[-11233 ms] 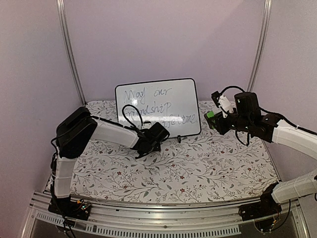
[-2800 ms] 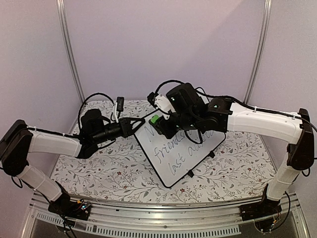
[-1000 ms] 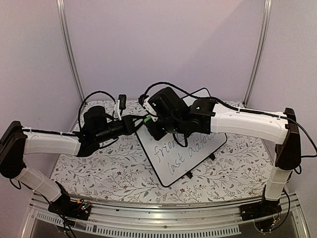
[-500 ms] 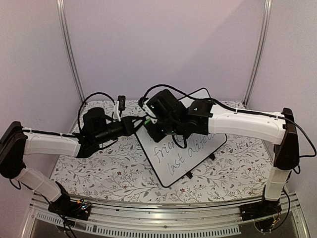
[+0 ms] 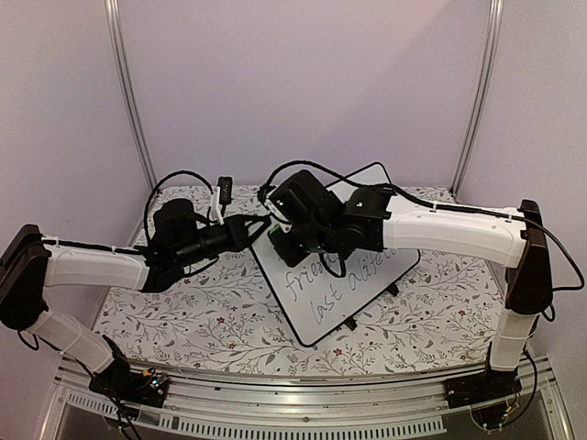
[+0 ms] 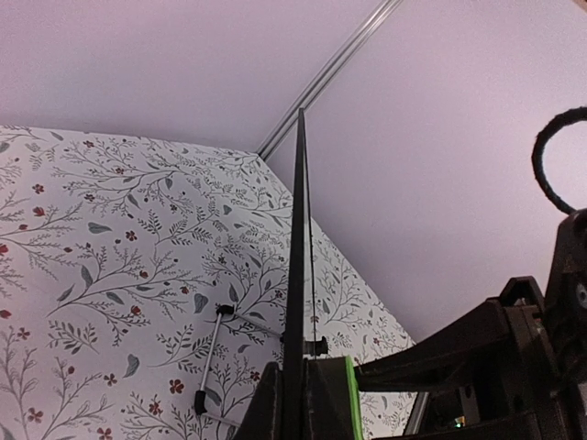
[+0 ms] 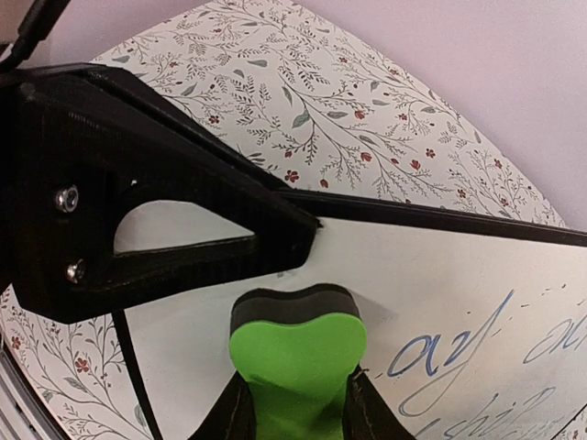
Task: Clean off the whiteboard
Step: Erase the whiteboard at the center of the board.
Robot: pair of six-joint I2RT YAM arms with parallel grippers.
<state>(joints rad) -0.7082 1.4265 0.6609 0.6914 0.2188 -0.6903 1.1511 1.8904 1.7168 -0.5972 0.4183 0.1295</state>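
The whiteboard (image 5: 341,286) stands tilted at mid-table, with dark handwriting on its lower part. My left gripper (image 5: 260,229) is shut on its upper left corner; in the left wrist view the board's black rim (image 6: 298,275) runs edge-on between my left gripper's (image 6: 295,405) fingers. My right gripper (image 5: 281,240) is shut on a green eraser (image 7: 295,344), whose dark pad is pressed to the board's face (image 7: 459,275) beside the left finger (image 7: 165,183). Blue writing (image 7: 440,357) lies just right of the eraser. The eraser's green edge also shows in the left wrist view (image 6: 349,399).
The table wears a floral cloth (image 5: 202,312). The board's black clip feet (image 5: 351,323) rest on it, and a thin metal stand rod (image 6: 209,362) shows behind the board. Purple walls and metal posts (image 5: 128,101) close in the back and sides.
The board went from standing at the back to tilted in my left gripper. My right gripper brought the eraser onto its top left part and edged down in the last second.
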